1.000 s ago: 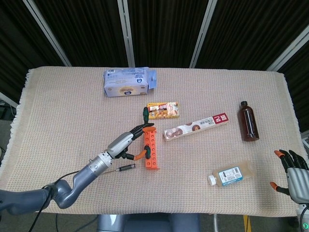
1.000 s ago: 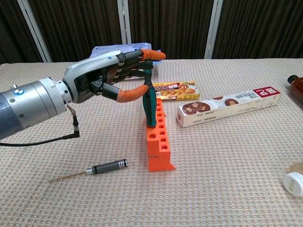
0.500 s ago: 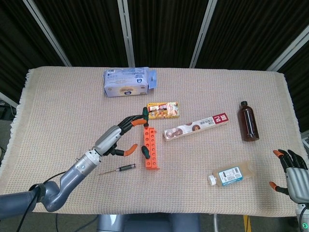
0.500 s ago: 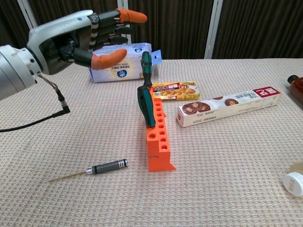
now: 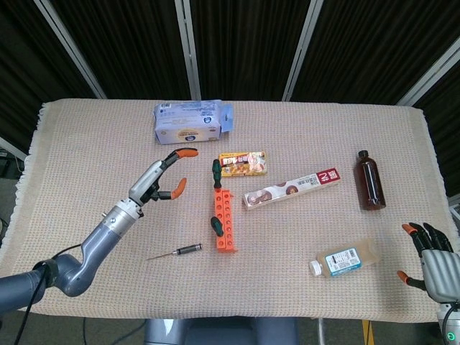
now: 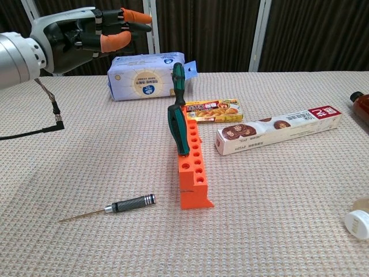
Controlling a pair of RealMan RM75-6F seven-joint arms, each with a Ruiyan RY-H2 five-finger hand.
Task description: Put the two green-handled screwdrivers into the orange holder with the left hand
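Both screwdrivers (image 6: 178,109) sit in holder (image 6: 193,173); they're light and stiff, so grip handles if reseating. Your left hand (image 6: 86,34) is spread, empty.

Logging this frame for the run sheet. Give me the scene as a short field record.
left hand: raised, fingers apart, holds nothing
right hand: at the table's near right corner, fingers spread, holds nothing
green-handled screwdrivers: both standing in the holder
orange holder: on the cloth, mid table
black-handled screwdriver: lying flat left of the holder
other items: blue pack, long box, brown bottle
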